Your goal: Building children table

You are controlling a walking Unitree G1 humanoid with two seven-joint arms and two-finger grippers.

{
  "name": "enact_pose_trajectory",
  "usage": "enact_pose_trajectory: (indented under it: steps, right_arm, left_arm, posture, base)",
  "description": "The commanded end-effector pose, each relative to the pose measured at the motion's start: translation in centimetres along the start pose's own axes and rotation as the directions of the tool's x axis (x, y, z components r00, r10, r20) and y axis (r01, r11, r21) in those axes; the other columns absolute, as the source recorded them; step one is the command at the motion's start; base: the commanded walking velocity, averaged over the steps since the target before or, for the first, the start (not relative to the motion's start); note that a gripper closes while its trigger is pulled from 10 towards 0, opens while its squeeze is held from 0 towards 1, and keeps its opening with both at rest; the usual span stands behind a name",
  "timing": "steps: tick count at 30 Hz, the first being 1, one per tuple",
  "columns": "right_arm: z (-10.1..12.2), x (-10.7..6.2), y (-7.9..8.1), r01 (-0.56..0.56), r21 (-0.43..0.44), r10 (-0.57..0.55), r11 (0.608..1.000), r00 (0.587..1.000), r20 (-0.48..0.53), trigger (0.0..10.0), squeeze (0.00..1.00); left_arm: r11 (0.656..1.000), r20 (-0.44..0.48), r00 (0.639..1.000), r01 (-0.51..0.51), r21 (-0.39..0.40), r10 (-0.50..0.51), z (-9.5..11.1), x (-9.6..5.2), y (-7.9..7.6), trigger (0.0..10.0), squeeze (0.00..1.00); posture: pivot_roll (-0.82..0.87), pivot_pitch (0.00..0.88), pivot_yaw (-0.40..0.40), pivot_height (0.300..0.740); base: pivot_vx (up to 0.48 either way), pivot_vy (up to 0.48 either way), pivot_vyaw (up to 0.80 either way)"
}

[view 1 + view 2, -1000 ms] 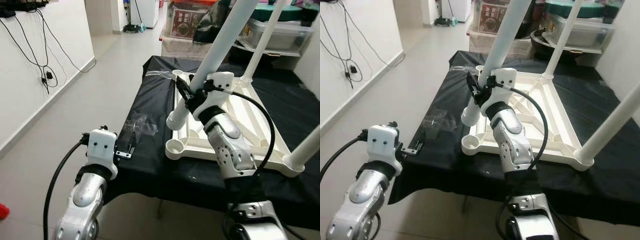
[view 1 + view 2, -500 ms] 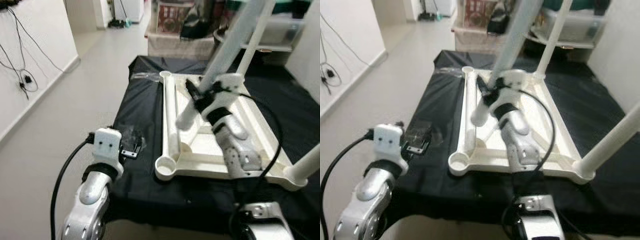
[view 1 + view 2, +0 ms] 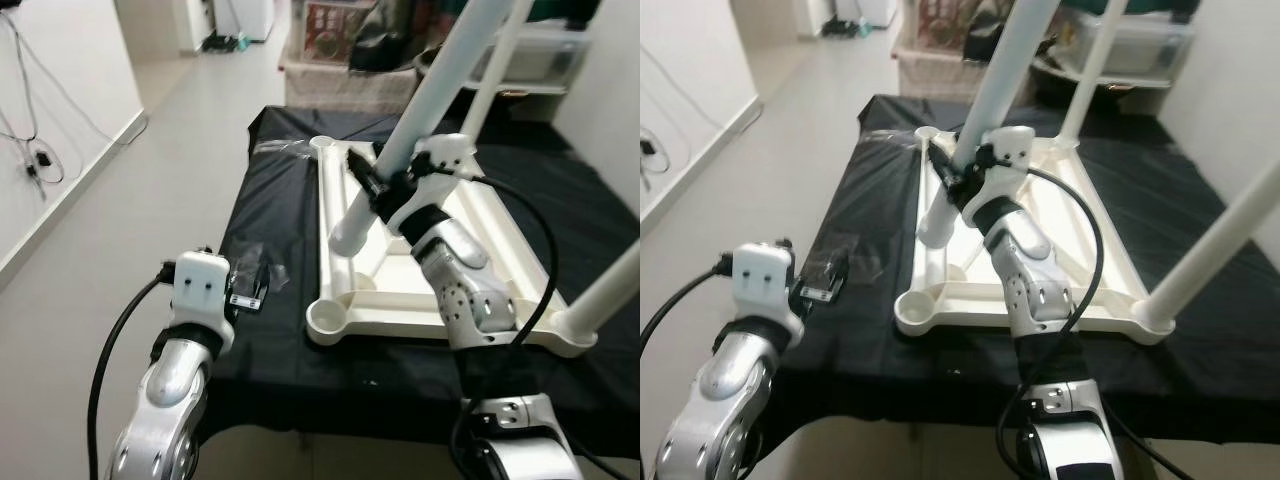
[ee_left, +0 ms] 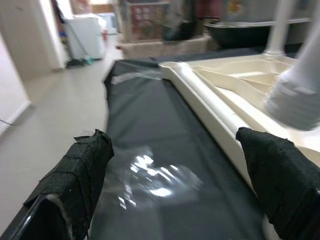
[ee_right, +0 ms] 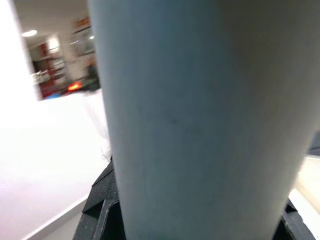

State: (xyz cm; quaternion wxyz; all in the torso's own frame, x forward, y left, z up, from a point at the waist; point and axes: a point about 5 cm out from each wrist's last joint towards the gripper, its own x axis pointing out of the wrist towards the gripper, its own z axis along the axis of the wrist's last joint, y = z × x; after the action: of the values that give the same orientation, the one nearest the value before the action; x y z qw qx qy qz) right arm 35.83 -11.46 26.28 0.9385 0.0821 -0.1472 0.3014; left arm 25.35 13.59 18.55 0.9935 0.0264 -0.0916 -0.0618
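Right gripper (image 3: pixel 372 187) is clamped around a white table leg (image 3: pixel 420 122), gripping it low on the shaft; the right wrist view confirms black pads on both sides of the tube. The leg is tilted, its upper end leaning up and away toward the far right, and its lower end hangs above the inverted white tabletop (image 3: pixel 470 240), over the left rail and about midway between the two open corner sockets on that side. It is seated in neither.

Compared with half a second ago, the leg's lower end has drawn nearer along the left rail toward the empty socket (image 3: pixel 326 318) at the tabletop's near-left corner, and the head camera has steadied. In my judgement the insertion step is under way, not finished: the leg must be brought upright and lowered into a socket.

Two further legs stand fitted, one at the far-right corner (image 3: pixel 500 60) and one at the near-right corner (image 3: pixel 610 290). The tabletop lies upside down on a black-covered worktop (image 3: pixel 270 220), toward its right half.

Left gripper (image 3: pixel 245 300) hovers at the worktop's near-left edge, fingers (image 4: pixel 85 170) spread wide and holding nothing, just over a crumpled clear plastic wrapper (image 4: pixel 155 180) lying on the cloth. Storage boxes (image 3: pixel 340 40) stand beyond the far edge.
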Motion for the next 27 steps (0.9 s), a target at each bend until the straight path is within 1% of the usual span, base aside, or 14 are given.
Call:
enact_pose_trajectory:
  steps: [1, 2, 3, 4, 5, 9, 10, 12, 15, 18, 20, 23, 26, 27]
  right_arm:
    - [-0.1, 0.3, 0.2, -0.067, 0.028, 0.068, 0.997, 0.997, -0.020, 10.0, 0.00]
    - [-0.2, 0.4, 0.0, -0.133, 0.046, 0.135, 0.990, 0.990, -0.050, 10.0, 0.00]
    - [-0.2, 0.4, 0.0, -0.133, 0.046, 0.135, 0.990, 0.990, -0.050, 10.0, 0.00]
    - [-0.3, 0.4, -0.1, -0.173, 0.060, 0.177, 0.983, 0.982, -0.067, 10.0, 0.00]
    - [-0.8, 0.5, -0.5, -0.286, 0.060, 0.291, 0.956, 0.949, -0.123, 10.0, 0.00]
    - [-1.0, 0.9, -0.5, -0.358, 0.085, 0.367, 0.930, 0.920, -0.140, 10.0, 0.00]
    - [-0.9, 1.1, -0.3, -0.397, 0.111, 0.410, 0.911, 0.901, -0.141, 10.0, 0.00]
    - [-0.9, 1.1, 0.3, -0.516, 0.149, 0.535, 0.843, 0.834, -0.139, 10.0, 0.00]
    - [-1.0, 0.6, 0.6, -0.624, 0.168, 0.645, 0.763, 0.753, -0.133, 10.0, 0.00]
    - [-1.1, 0.5, 0.6, -0.648, 0.167, 0.668, 0.743, 0.732, -0.136, 10.0, 0.00]
    - [-1.0, 0.3, 0.6, -0.695, 0.188, 0.719, 0.694, 0.683, -0.129, 10.0, 0.00]
    - [-1.0, 0.3, 0.5, -0.705, 0.198, 0.731, 0.681, 0.672, -0.121, 10.0, 0.00]
    - [-0.8, 0.2, 0.2, -0.736, 0.193, 0.761, 0.648, 0.638, -0.120, 10.0, 0.00]
    - [-0.8, 0.2, 0.2, -0.736, 0.193, 0.761, 0.648, 0.638, -0.120, 10.0, 0.00]
  left_arm:
    - [0.999, -0.021, 0.999, 0.040, -0.024, -0.041, -0.3, -0.3, -0.4, 10.0, 0.00]
    - [0.995, -0.031, 0.995, 0.090, -0.047, -0.092, -0.4, -0.8, -1.0, 10.0, 0.00]
    - [0.995, -0.031, 0.995, 0.090, -0.047, -0.092, -0.4, -0.8, -1.0, 10.0, 0.00]
    - [0.991, -0.037, 0.992, 0.122, -0.061, -0.124, -0.4, -1.2, -1.3, 10.0, 0.00]
    - [0.966, -0.053, 0.971, 0.227, -0.122, -0.235, -0.5, -2.3, -2.6, 10.0, 0.00]
    - [0.942, -0.061, 0.951, 0.290, -0.168, -0.303, -0.4, -3.3, -3.8, 10.0, 0.00]
    - [0.931, -0.066, 0.942, 0.313, -0.186, -0.329, -0.4, -3.8, -4.3, 10.0, 0.00]
    - [0.915, -0.080, 0.928, 0.340, -0.219, -0.364, -0.3, -5.1, -5.2, 10.0, 0.00]
    - [0.904, -0.096, 0.916, 0.359, -0.233, -0.389, -0.2, -6.1, -5.6, 10.0, 0.00]
    - [0.901, -0.100, 0.914, 0.363, -0.236, -0.394, -0.2, -6.4, -5.7, 10.0, 0.00]
    - [0.902, -0.111, 0.914, 0.355, -0.247, -0.390, -0.2, -6.7, -5.6, 10.0, 0.00]
    - [0.904, -0.118, 0.916, 0.348, -0.247, -0.385, -0.2, -6.8, -5.5, 10.0, 0.00]
    - [0.905, -0.128, 0.915, 0.343, -0.254, -0.383, -0.1, -7.2, -5.5, 10.0, 0.00]
    - [0.905, -0.128, 0.915, 0.343, -0.254, -0.383, -0.1, -7.2, -5.5, 10.0, 0.00]
  posture:
    - [0.06, 0.142, -0.068, 0.740]
    - [0.06, 0.158, -0.070, 0.740]
    - [0.06, 0.158, -0.070, 0.740]
    - [0.06, 0.158, -0.070, 0.740]
    - [0.07, 0.172, -0.070, 0.740]
    - [0.07, 0.199, -0.068, 0.740]
    - [0.08, 0.212, -0.069, 0.740]
    - [0.09, 0.236, -0.069, 0.740]
    - [0.10, 0.264, -0.068, 0.740]
    - [0.10, 0.267, -0.068, 0.740]
    - [0.10, 0.281, -0.063, 0.740]
    - [0.10, 0.288, -0.061, 0.740]
    - [0.10, 0.297, -0.057, 0.740]
    - [0.10, 0.297, -0.057, 0.740]
  base:
    - [0.000, 0.000, 0.00]
    - [0.000, 0.000, 0.00]
    - [0.000, 0.000, 0.00]
    - [0.000, 0.000, 0.00]
    - [0.000, 0.000, 0.00]
    - [0.000, 0.000, 0.00]
    - [0.000, 0.000, 0.00]
    - [0.000, 0.000, 0.00]
    - [0.000, 0.000, 0.00]
    - [0.000, 0.000, 0.00]
    - [0.000, 0.000, 0.00]
    - [0.000, 0.000, 0.00]
    - [0.000, 0.000, 0.00]
    - [0.000, 0.000, 0.00]
